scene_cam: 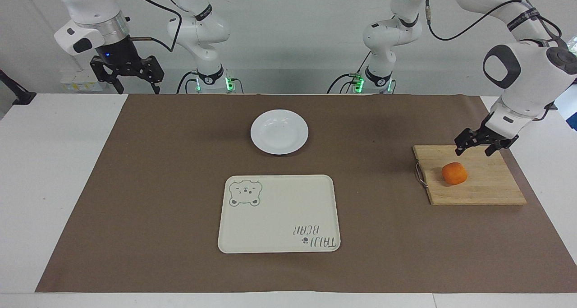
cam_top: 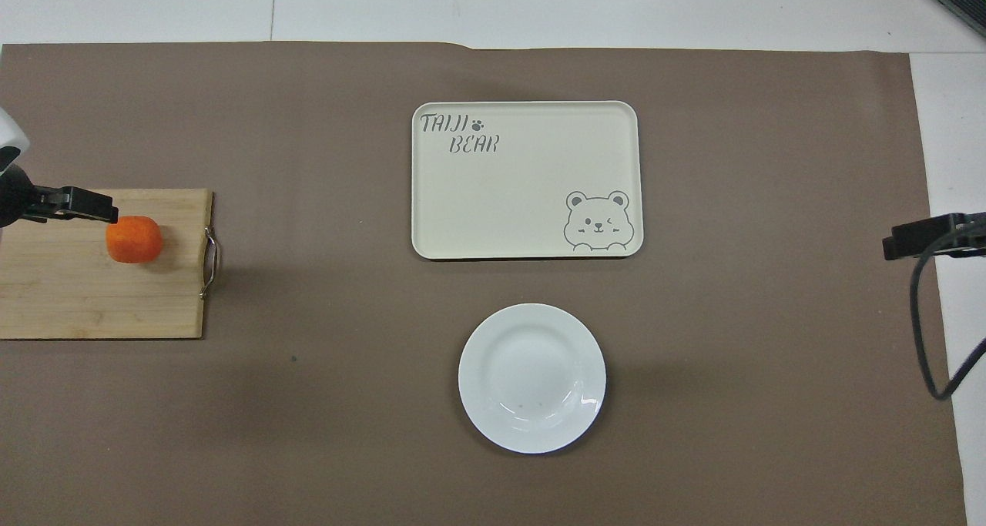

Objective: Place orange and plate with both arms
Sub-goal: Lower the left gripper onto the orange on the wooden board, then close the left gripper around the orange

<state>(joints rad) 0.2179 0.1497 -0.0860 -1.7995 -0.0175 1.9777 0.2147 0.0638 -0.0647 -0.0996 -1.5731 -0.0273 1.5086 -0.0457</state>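
my left pincer (scene_cam: 474, 150) open over board (scene_cam: 491, 190) | right pincer (scene_cam: 132, 88) open, waiting | risk: bump orange (scene_cam: 454, 173), it rolls away

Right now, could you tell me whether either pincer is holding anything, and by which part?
Nothing is held: the left pincer hangs open over the orange; the right pincer waits open.

This looks like a robotics lab, probably a test cell. Two white jointed arms (scene_cam: 198, 28) stand bolted at the edge of a white worktop (scene_cam: 54, 163) covered by a brown paper sheet (scene_cam: 157, 186), cables (scene_cam: 469, 24) trail along them, and bare pale walls (scene_cam: 293, 28) close the space.
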